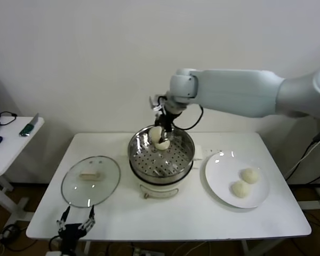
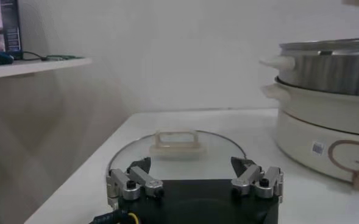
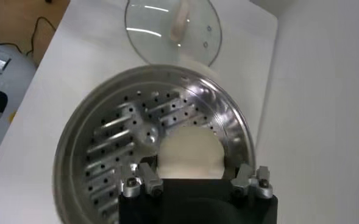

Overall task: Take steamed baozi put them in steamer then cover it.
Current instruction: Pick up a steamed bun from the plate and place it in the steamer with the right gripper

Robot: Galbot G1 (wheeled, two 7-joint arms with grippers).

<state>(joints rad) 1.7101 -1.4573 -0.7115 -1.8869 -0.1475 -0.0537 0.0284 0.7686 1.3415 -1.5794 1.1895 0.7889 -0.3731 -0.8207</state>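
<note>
The steamer (image 1: 177,161) stands mid-table on its white pot base (image 1: 160,190). My right gripper (image 1: 164,137) reaches down inside it at the back wall, with one baozi (image 1: 162,144) held between its fingers. In the right wrist view that baozi (image 3: 188,152) is held above the perforated floor between the fingers of the gripper (image 3: 193,175). Another cream-white shape (image 1: 156,132) shows just behind it; I cannot tell if it is a bun or a reflection. Two baozi (image 1: 249,175) (image 1: 240,188) lie on the white plate (image 1: 220,172). The cover (image 1: 90,186) lies flat left of the steamer. My left gripper (image 1: 74,220) is open, low in front of it.
The left wrist view shows the cover's handle (image 2: 176,141) ahead of the left gripper (image 2: 191,165), with the steamer (image 2: 331,70) beside it. A small side table (image 1: 10,146) with a few objects stands left of the main table. The wall is close behind.
</note>
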